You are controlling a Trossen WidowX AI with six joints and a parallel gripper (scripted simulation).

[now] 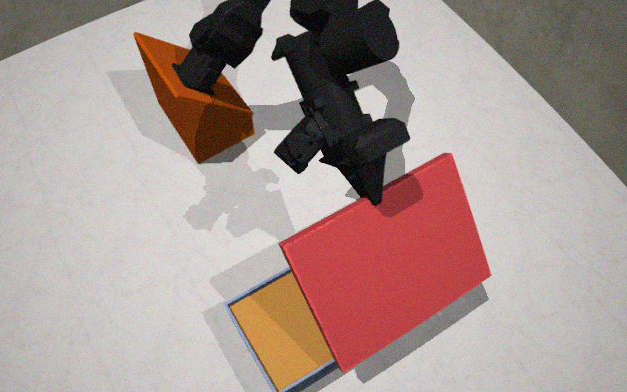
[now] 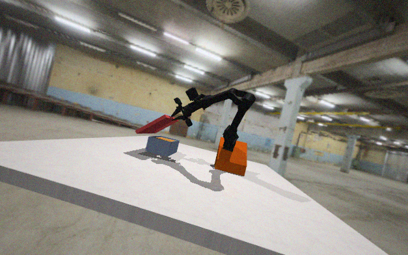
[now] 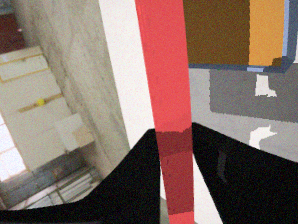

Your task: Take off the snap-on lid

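My gripper (image 1: 374,197) (image 2: 176,119) (image 3: 172,132) is shut on the near edge of the red lid (image 1: 390,260) (image 2: 154,125) (image 3: 160,50). The lid hangs in the air, tilted, above and partly to the right of the storage box. The box (image 1: 275,330) (image 2: 162,146) (image 3: 226,10) is blue-grey with an orange inside and stands open on the white table (image 1: 65,225) (image 2: 107,175). In the top view the lid covers the box's right part. In the wrist view the lid shows edge-on between my fingers.
The arm's orange base block (image 1: 200,110) (image 2: 232,157) stands behind the box. The table's edges (image 1: 590,135) drop to a grey floor on the right and far left.
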